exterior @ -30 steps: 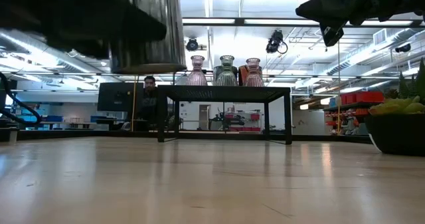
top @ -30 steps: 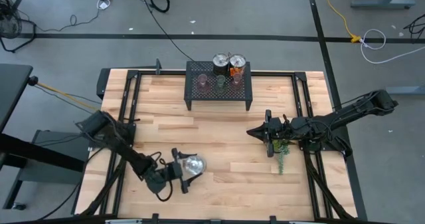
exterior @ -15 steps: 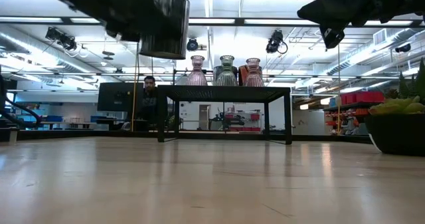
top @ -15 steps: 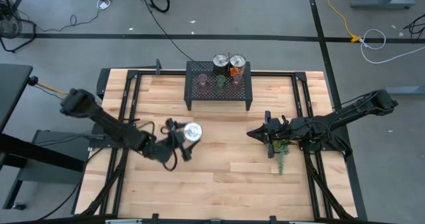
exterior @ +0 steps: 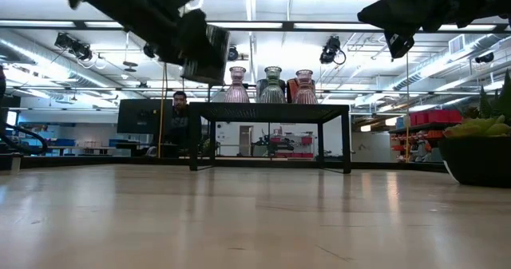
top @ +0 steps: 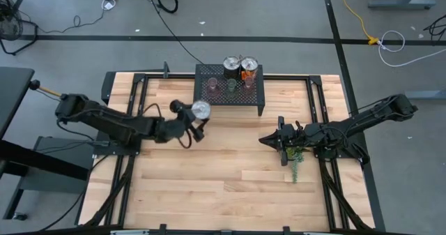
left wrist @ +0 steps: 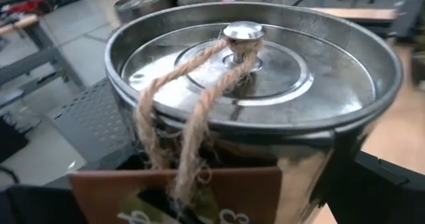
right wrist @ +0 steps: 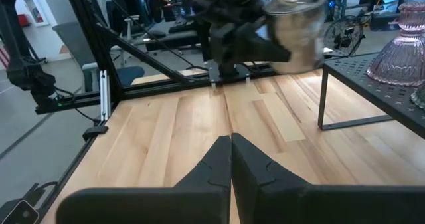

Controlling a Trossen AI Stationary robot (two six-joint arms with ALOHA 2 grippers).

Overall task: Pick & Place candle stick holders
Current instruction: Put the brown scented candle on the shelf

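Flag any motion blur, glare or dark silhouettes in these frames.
Right wrist view: the tin carried by the left end effector is smeared by motion. Low view: both arms are dark silhouettes against bright ceiling lights. Left wrist view: glare on the tin's lid, background soft. High view: evenly lit, sharp.

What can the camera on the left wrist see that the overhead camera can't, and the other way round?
Only the left wrist view shows the silvery tin close up: a small knob on its lid, twine looped round the knob, and a brown tag hanging from it.

Only the high view shows the whole wooden table, the three candle stick holders on the black mesh stand, two more tins behind them, the shut right gripper and the potted plant.

Both show the tin, held by the left gripper near the stand's left end.
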